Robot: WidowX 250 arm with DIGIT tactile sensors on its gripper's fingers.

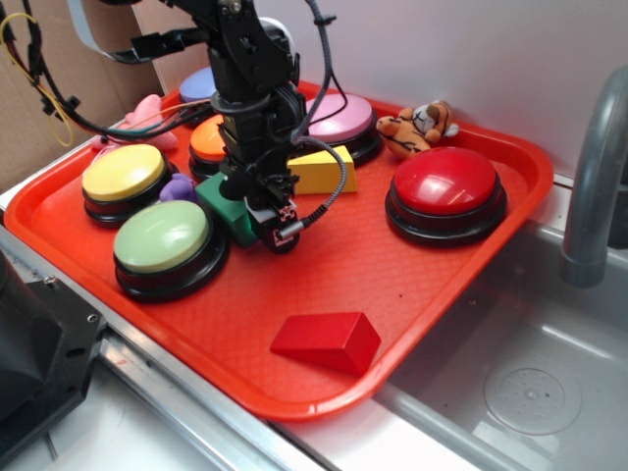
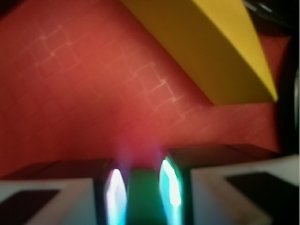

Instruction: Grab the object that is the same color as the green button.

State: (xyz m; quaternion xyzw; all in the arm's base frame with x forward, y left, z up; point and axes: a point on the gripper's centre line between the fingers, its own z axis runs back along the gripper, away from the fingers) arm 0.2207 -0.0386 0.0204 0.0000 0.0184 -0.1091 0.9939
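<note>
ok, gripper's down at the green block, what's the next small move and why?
Probably lift the block. The wrist view shows the green block sitting between the fingers, low on the red tray, so it looks lined up. Whether they already touch is unclear.

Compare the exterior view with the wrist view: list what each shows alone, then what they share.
Only the exterior view shows the green button, the yellow button, the red button, the pink button, the red wedge, the plush toy and the sink.

Only the wrist view shows the gripper up close, its jaws flanking a strip of green with glare along both inner faces.

Both show the green block, the yellow wedge and the red tray.
</note>
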